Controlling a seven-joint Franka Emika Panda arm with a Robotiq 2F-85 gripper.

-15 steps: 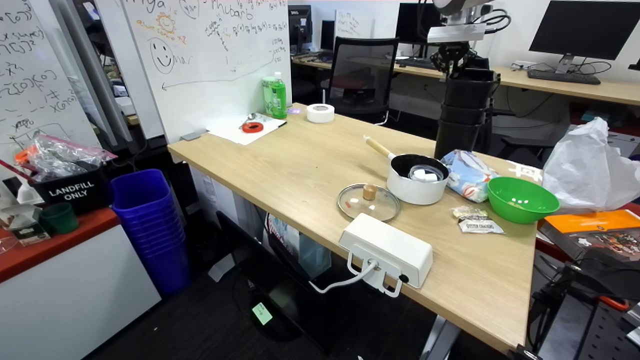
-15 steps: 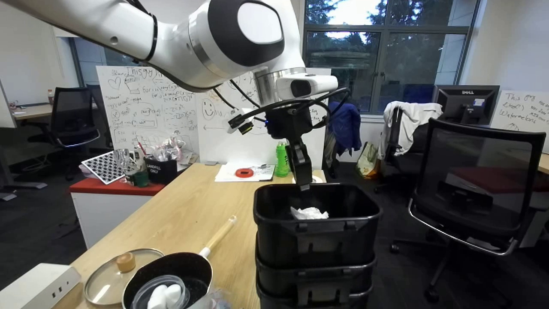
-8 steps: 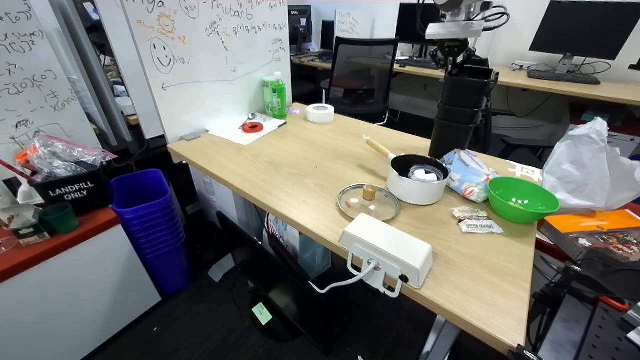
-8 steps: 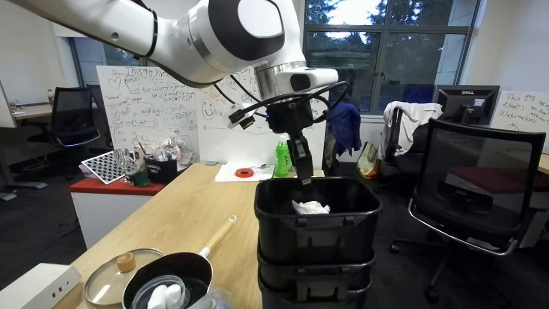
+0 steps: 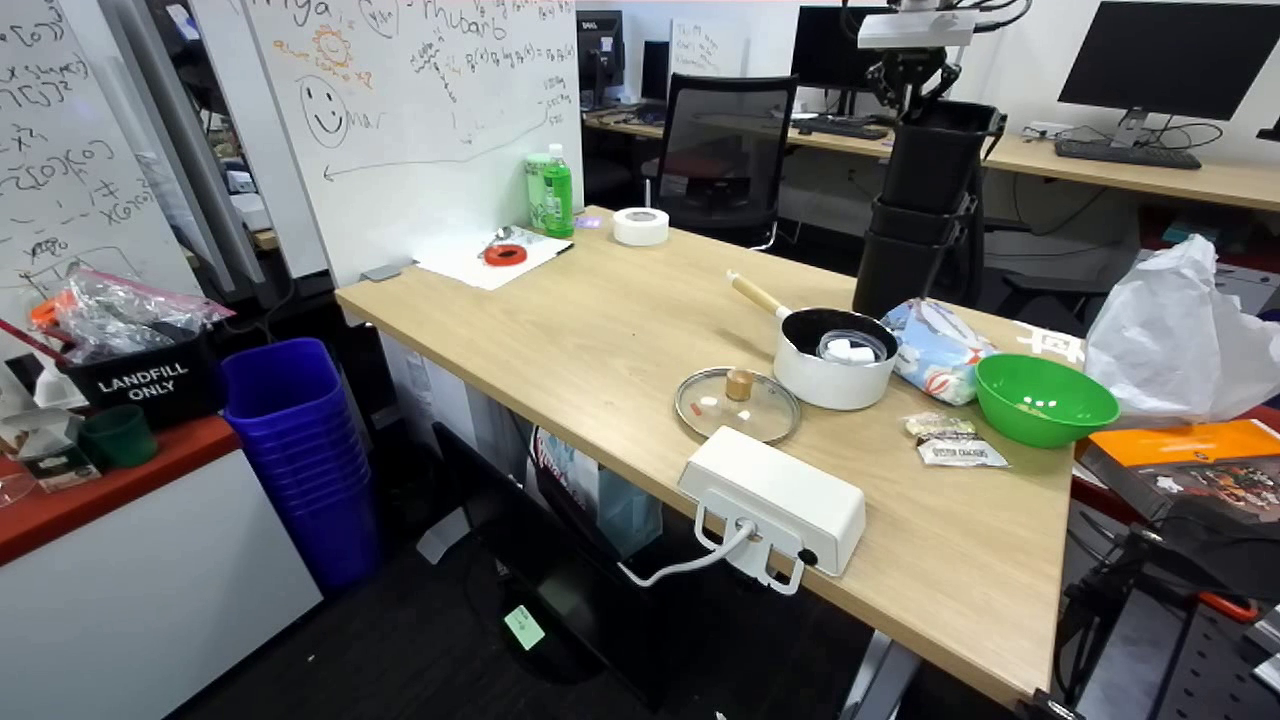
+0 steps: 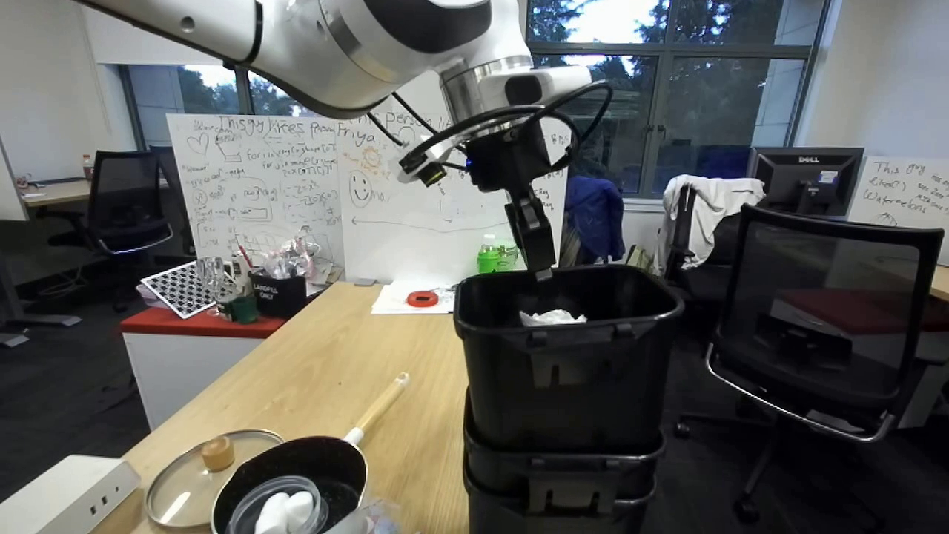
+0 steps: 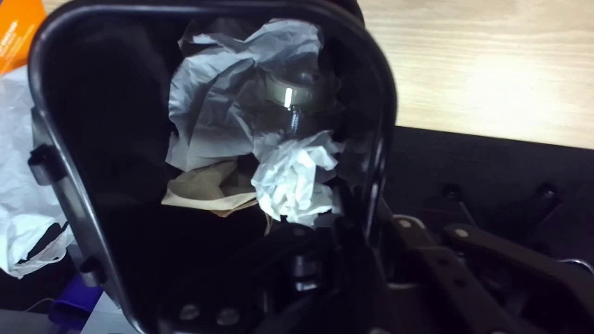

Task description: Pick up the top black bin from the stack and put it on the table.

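The top black bin (image 5: 932, 160) is raised partly out of the stack (image 5: 898, 265), with its lower part still in or just over the bin below. It also shows in an exterior view (image 6: 563, 393) above the stack (image 6: 560, 478). My gripper (image 6: 545, 273) is shut on its rim, one finger inside and one outside. In the wrist view the gripper (image 7: 359, 227) pinches the rim of the bin (image 7: 74, 178), which holds crumpled white paper, brown paper and a clear cup. No lettering shows on this bin. The light wood table (image 5: 560, 330) is beside the stack.
On the table are a white pot (image 5: 835, 375), a glass lid (image 5: 738, 405), a patterned bag (image 5: 938, 350), a green bowl (image 5: 1045, 400) and a white power box (image 5: 775, 495). A plastic bag (image 5: 1180, 335) and office chair (image 6: 823, 319) are near.
My gripper and the top bin have risen, and more of the bin's side shows above the stack. The stack has shifted slightly.
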